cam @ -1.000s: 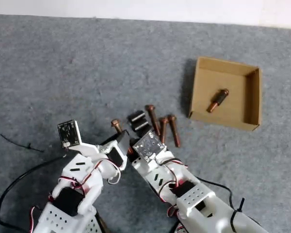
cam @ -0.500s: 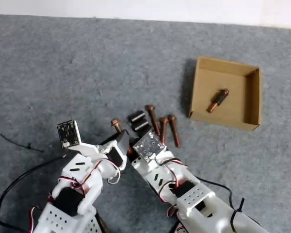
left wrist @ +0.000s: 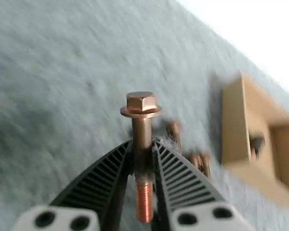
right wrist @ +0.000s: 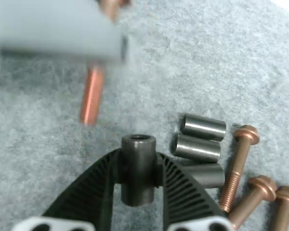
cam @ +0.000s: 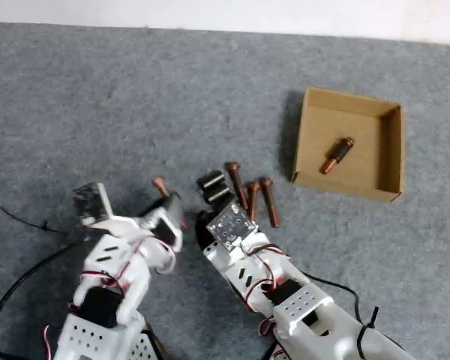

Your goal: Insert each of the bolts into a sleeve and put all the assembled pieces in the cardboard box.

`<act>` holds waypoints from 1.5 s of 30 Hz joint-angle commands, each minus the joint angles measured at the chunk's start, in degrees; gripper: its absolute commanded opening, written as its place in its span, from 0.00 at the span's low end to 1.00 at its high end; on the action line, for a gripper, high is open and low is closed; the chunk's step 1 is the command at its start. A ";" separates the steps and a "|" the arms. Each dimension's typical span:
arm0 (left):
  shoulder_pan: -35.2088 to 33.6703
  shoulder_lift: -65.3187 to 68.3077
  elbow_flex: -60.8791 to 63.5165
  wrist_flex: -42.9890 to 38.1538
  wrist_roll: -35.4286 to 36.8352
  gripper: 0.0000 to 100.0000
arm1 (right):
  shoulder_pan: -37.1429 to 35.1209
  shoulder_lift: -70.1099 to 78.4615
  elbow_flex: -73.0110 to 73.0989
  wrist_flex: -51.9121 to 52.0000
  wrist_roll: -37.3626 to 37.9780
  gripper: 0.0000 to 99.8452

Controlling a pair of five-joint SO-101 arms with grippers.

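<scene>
Left gripper (left wrist: 142, 145) has swung off leftward, a bolt (left wrist: 141, 120) clamped in it. Right gripper (right wrist: 138, 155) is pinching a sleeve (right wrist: 137, 173) near the loose bolts (cam: 252, 196) and spare sleeves (cam: 213, 185) on the bench (cam: 135, 97).

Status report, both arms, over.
Left gripper shut on bolt. Right gripper shut on sleeve, bolt not yet inserted. One assembled piece in cardboard box. Nothing between bolt and sleeve.
</scene>
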 commanded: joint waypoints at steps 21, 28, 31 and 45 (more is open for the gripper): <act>5.14 -0.92 1.19 -0.97 5.89 0.00 | -1.10 -1.01 2.15 -2.24 0.62 0.00; 3.12 -0.84 1.19 -2.81 6.07 0.00 | -2.51 -1.10 2.07 -2.33 0.62 0.00; 3.03 -0.84 1.19 -2.90 6.07 0.00 | -2.51 -1.10 2.07 -2.33 0.62 0.00; 3.21 -0.66 1.19 -2.90 5.98 0.00 | -2.59 -10.86 7.08 -5.49 0.62 0.00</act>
